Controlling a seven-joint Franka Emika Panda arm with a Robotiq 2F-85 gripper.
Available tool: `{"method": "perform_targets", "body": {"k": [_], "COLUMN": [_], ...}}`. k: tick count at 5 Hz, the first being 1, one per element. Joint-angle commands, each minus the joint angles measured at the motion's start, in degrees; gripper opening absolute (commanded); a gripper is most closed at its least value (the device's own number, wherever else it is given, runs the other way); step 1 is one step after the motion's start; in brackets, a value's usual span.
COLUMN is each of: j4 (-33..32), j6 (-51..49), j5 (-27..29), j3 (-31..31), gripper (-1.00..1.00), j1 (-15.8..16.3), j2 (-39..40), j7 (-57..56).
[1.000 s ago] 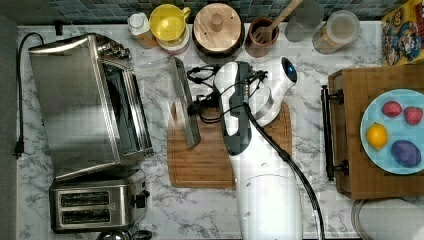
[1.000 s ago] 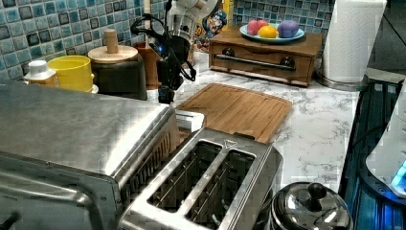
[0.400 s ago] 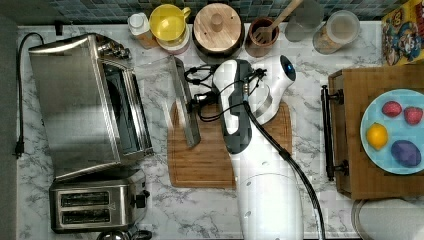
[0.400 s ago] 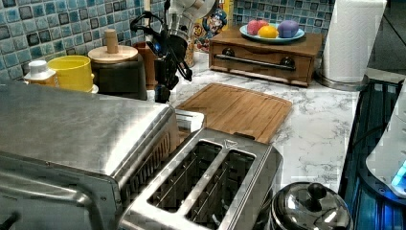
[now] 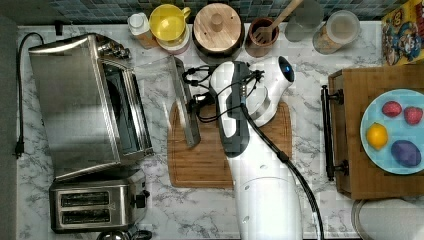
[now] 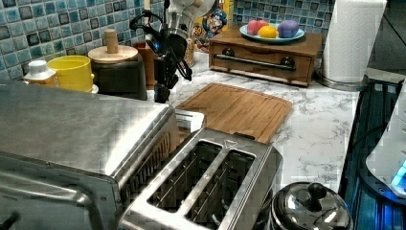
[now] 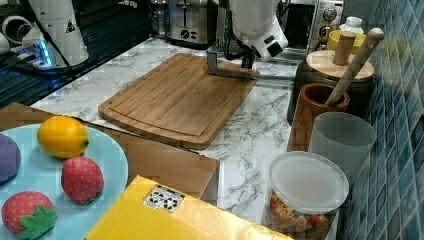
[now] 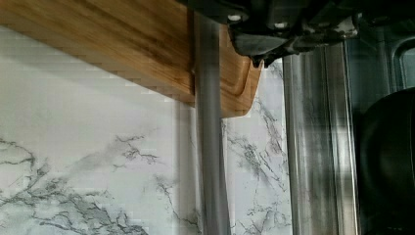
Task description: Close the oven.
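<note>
The steel oven (image 5: pixel 75 105) stands at the top view's left, and its glass door (image 5: pixel 155 82) is folded down open toward the cutting board. The door's long metal handle bar (image 5: pixel 184 105) lies over the board's edge; the bar (image 7: pixel 235 74) also shows in the right view. My gripper (image 5: pixel 196 101) points down right at this bar, on the side away from the oven. In the left view the gripper (image 6: pixel 162 93) hangs just beyond the oven's top (image 6: pixel 72 129). The wrist view has the bar (image 8: pixel 210 147) running straight under the gripper (image 8: pixel 274 34).
A two-slot toaster (image 5: pixel 95 205) sits beside the oven. The wooden cutting board (image 5: pixel 210 160) lies under the arm. A yellow cup (image 5: pixel 167 22), a wood-lidded canister (image 5: pixel 217 25) and a utensil holder (image 5: pixel 262 32) line the back wall. A wooden box (image 5: pixel 350 150) carries a fruit plate.
The arm has shifted only slightly by the handle bar. The oven door lies open as before.
</note>
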Motion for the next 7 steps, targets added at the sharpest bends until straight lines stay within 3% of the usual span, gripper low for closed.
{"method": "perform_targets", "body": {"k": [1,3,5,6,7], "j4": [1.5,2.1,2.8,1.8,-1.9], "j6": [2.4,8.3,13.0,14.3,19.7], "j5": [-4.1,-18.6,-36.0,-39.0,-45.5], "j3": [9.5,12.6,11.1,10.8,10.1], "gripper": [-1.00,-1.00,-1.00,-1.00,-1.00], "j1": [12.3,16.6,21.5,24.7,24.6], "j2": [-15.6,-16.0,-14.7,-17.7,-21.9], "j7": [8.8,20.6,36.5,42.4,47.3]}}
